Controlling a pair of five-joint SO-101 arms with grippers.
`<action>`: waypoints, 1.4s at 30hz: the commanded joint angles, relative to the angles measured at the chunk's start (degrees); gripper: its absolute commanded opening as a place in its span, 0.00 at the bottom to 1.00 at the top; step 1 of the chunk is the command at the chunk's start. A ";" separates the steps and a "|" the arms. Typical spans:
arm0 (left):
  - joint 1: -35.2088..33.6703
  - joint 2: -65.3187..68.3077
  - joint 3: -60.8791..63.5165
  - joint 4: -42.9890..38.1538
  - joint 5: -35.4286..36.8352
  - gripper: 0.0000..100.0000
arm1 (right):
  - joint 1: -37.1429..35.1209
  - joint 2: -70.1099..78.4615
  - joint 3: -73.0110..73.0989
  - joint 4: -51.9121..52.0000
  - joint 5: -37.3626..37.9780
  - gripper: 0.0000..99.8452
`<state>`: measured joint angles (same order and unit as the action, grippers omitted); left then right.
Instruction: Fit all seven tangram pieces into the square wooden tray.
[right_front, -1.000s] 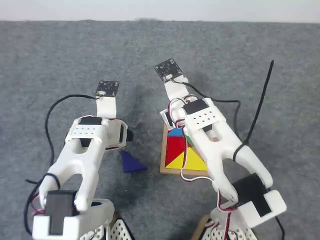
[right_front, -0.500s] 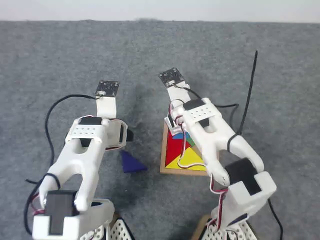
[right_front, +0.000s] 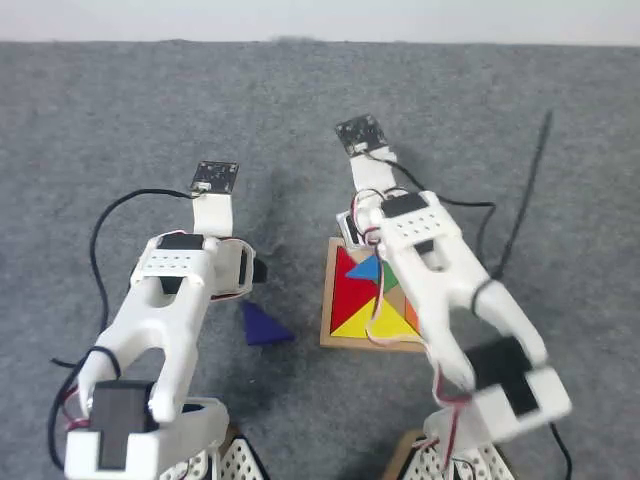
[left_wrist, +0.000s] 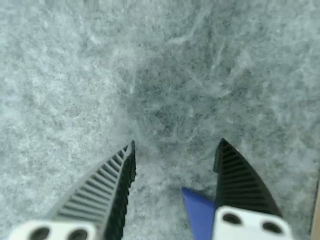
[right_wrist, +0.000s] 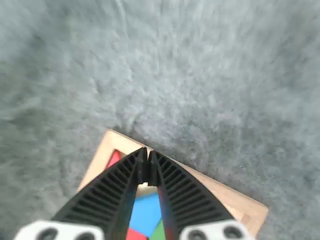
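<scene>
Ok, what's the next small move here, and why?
Probably shift the left arm so the blue triangle sits between its open jaws: that piece lies outside the tray, just beside one jaw, not between them.

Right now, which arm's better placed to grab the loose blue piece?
Left. The left pincer is open right beside the blue piece; the right pincer is shut, over the tray.

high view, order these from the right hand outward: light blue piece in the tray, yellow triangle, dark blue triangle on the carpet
1. Light blue triangular piece, in the square wooden tray, right by the right hand.
2. Yellow triangle, at the tray's near edge.
3. Dark blue triangle, on the grey carpet, left of the tray.
</scene>
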<state>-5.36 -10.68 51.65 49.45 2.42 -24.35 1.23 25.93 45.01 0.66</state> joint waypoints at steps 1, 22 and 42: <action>-0.18 -2.20 -0.13 -0.88 0.18 0.25 | -1.45 -12.62 6.24 -1.45 -0.18 0.01; -0.18 -2.20 -0.13 -0.97 0.18 0.25 | -1.71 -7.25 13.80 -2.51 1.85 0.01; -0.18 -2.20 -0.13 -0.88 0.18 0.25 | -1.54 -6.73 13.10 -4.62 -5.89 0.01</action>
<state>-5.36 -10.68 51.65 49.45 2.42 -25.58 -5.89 40.97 41.85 -3.03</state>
